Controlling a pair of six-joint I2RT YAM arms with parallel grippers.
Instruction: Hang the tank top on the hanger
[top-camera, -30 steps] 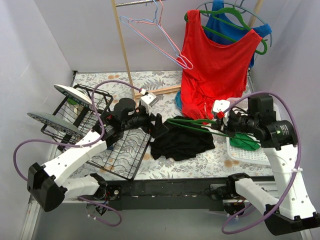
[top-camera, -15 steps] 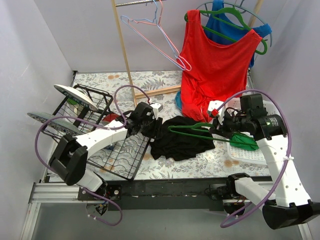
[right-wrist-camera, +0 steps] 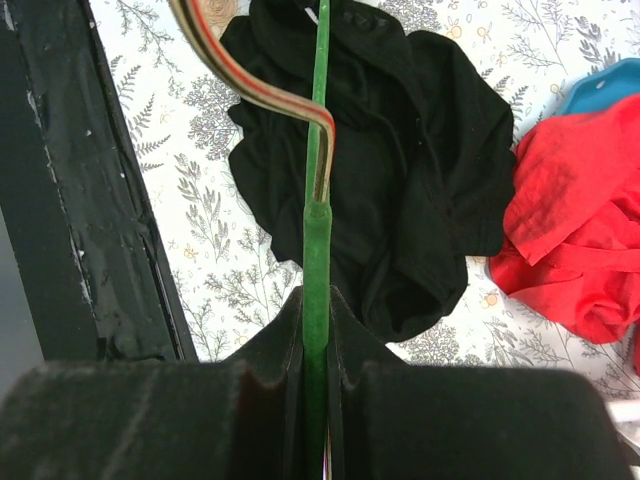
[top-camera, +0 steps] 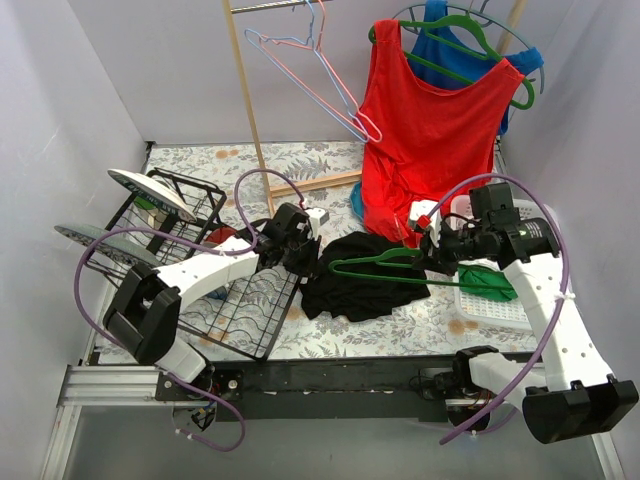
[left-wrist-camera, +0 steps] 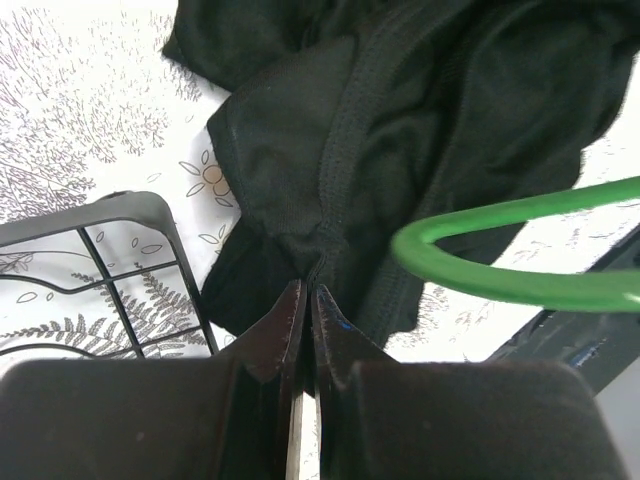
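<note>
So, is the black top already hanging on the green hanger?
No, the top lies crumpled on the table, and the hanger in the right gripper is bare.

Black top on the flowered tablecloth (left-wrist-camera: 80, 100), under and ahead of the left fingers (left-wrist-camera: 275, 345). Just left of those fingers, corner of a black wire rack (left-wrist-camera: 110, 260), flat on the cloth. Ahead and to the right of the right fingers (right-wrist-camera: 275, 345), bunched hem of a red tank top (right-wrist-camera: 570, 230) down on the cloth, something blue (right-wrist-camera: 615, 85) past it. Left of the same fingers, a black rail (right-wrist-camera: 70, 200). Well back from both pairs, pink and light-blue wire hangers (top-camera: 310, 70) by a wooden pole (top-camera: 248, 110); blue garment (top-camera: 445, 45) behind the red one. Beyond the rack, away from the left fingers, plates (top-camera: 140, 185) leaning on a wire dish basket (top-camera: 190, 205). Close by the right fingers, white tray (top-camera: 495, 312) with a green item (top-camera: 490, 283) inside
</note>
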